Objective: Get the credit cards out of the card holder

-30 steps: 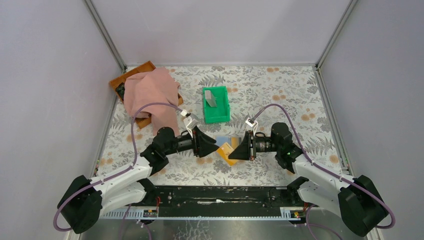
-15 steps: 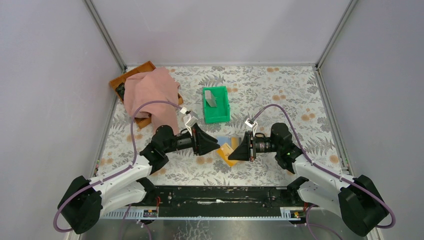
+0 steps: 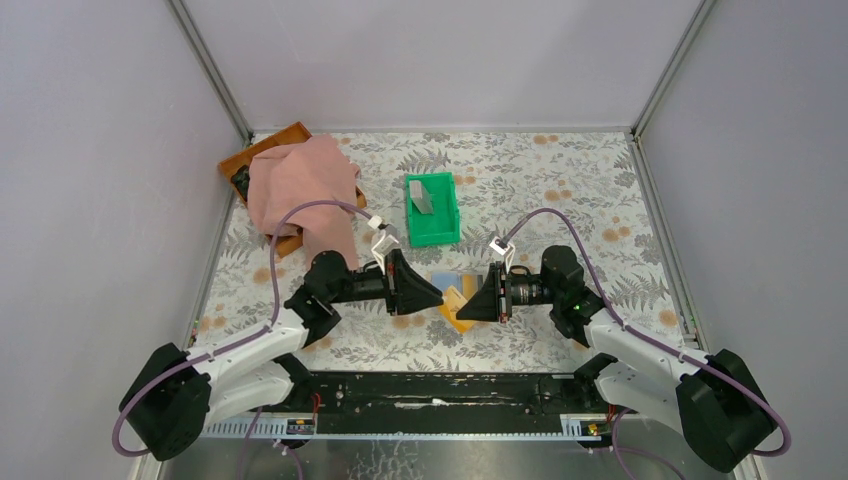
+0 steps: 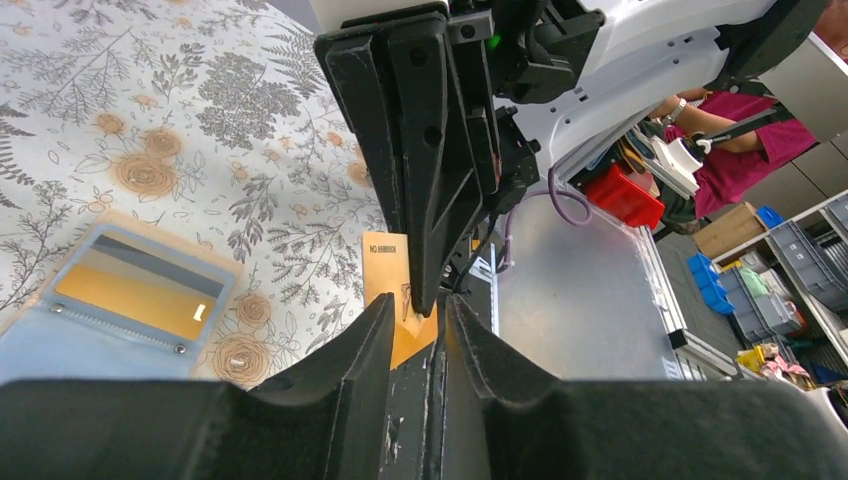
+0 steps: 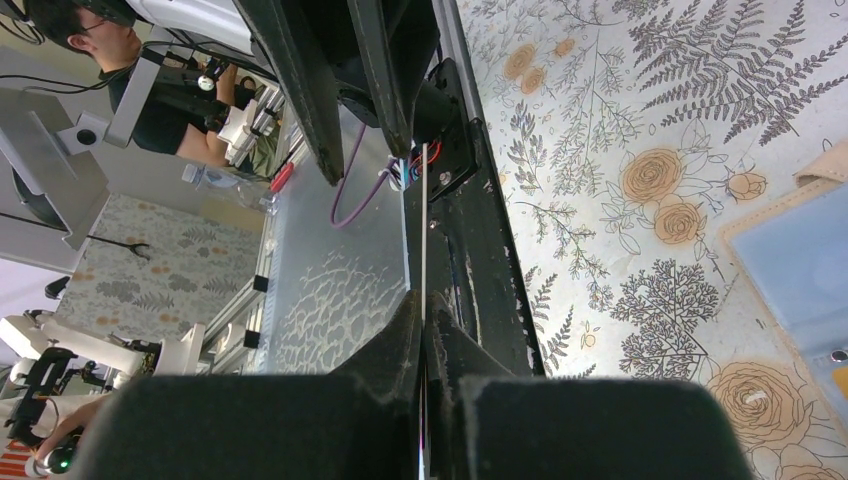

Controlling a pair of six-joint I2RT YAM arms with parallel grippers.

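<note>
So your right gripper (image 5: 423,320) is clamped on a yellow card (image 4: 392,285), holding it up on edge just beside the open card holder (image 4: 55,345). Your left gripper (image 4: 418,318) shows a narrow gap at that card's lower corner, and I can't tell if it's touching. Tucked in the holder's slot is a second card (image 4: 135,290).
</note>
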